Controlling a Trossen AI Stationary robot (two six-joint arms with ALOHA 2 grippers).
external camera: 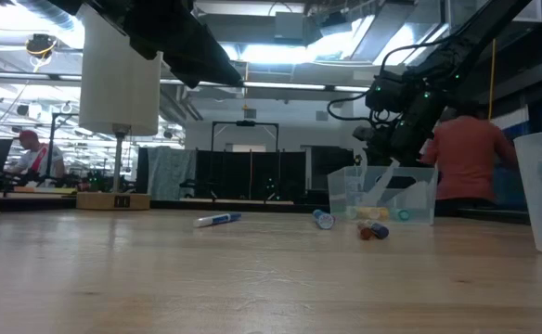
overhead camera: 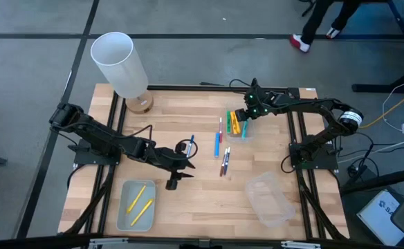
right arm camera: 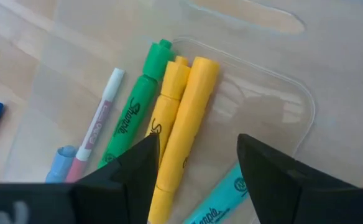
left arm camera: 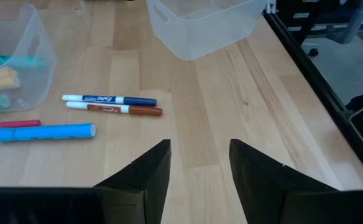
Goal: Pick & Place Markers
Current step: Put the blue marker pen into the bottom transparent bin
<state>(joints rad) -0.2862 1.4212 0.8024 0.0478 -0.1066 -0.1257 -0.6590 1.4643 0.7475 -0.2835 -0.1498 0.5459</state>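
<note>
Teal marker (right arm camera: 215, 200) half behind end effector

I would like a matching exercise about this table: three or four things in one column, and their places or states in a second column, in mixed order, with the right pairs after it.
Things:
1. right gripper
2. left gripper
3. green marker
4. blue marker

Places or states:
a. lying loose on the bare table
b. open, above the tray that holds several markers
c. inside a clear tray, beside two yellow markers
d. open and empty, over bare wood

Pairs: 1-b, 2-d, 3-c, 4-a
</note>
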